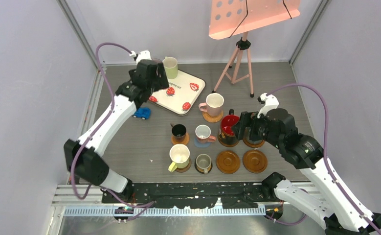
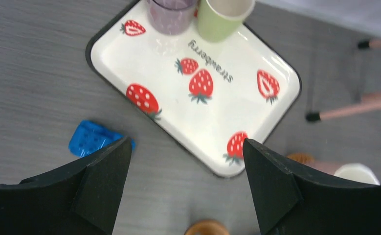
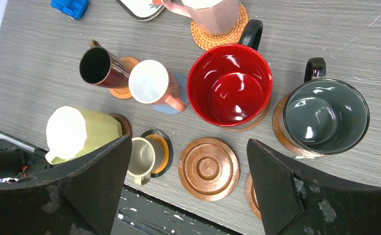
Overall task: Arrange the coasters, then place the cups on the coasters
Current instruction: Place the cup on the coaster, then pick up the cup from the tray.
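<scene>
Grey wood-grain table (image 1: 286, 83) lies between pale walls. At the upper left of the top view the left gripper (image 2: 187, 143) hangs over the tray (image 2: 144, 58), its fingers spread wide with nothing between them. In its wrist view the mauve cup (image 2: 171, 14) and green cup (image 2: 222, 17) stand side by side on the tray at the top edge, well apart from the fingertips. A blue car (image 2: 93, 139) lies on the table just beside the finger (image 2: 100, 186) at lower left. The right gripper (image 3: 189, 141) hovers at centre right, also wide and empty. In its wrist view a bare coaster (image 3: 209, 169), glossy brown with ringed grooves, lies in the gap between the fingers, and a second one (image 3: 252, 196) peeks from behind the lower-right finger. Above the gap stands the red mug (image 3: 230, 83), dark outside with a black handle. The teal mug (image 3: 325, 115) is at its right, and each sits on a brown disc. To the left are a black mug (image 3: 98, 66) on an orange coaster (image 3: 123, 92), a pink mug (image 3: 154, 83) on a blue coaster (image 3: 171, 105), a yellow mug (image 3: 80, 132), and a grey mug (image 3: 142, 155) on a black coaster (image 3: 163, 152).
</scene>
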